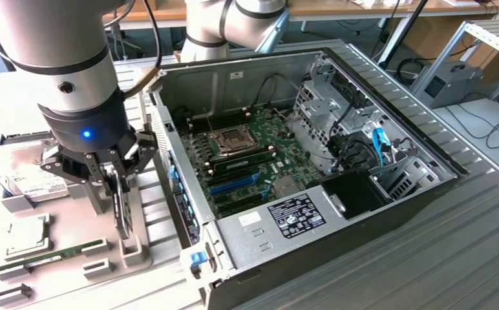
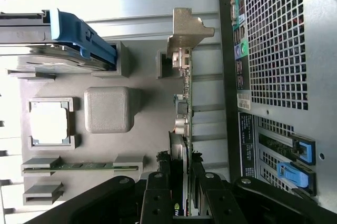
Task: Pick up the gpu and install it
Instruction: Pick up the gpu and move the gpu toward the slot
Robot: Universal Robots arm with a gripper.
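The computer case [image 1: 336, 213] is seen lying open, and no card is seated in the blue slots [image 1: 232, 186] of its motherboard, so installation is judged to be wholly outstanding. Beside the case, over the grey parts tray [image 1: 68, 287], the gpu [image 1: 122, 210] is held on edge above its holder and is apparently lifted clear. It is presented as a thin upright card, with a silver bracket [image 2: 187, 29] at the end away from the gripper [image 1: 116, 184]. The card's upper edge is pinched from both sides by the gripper's fingers.
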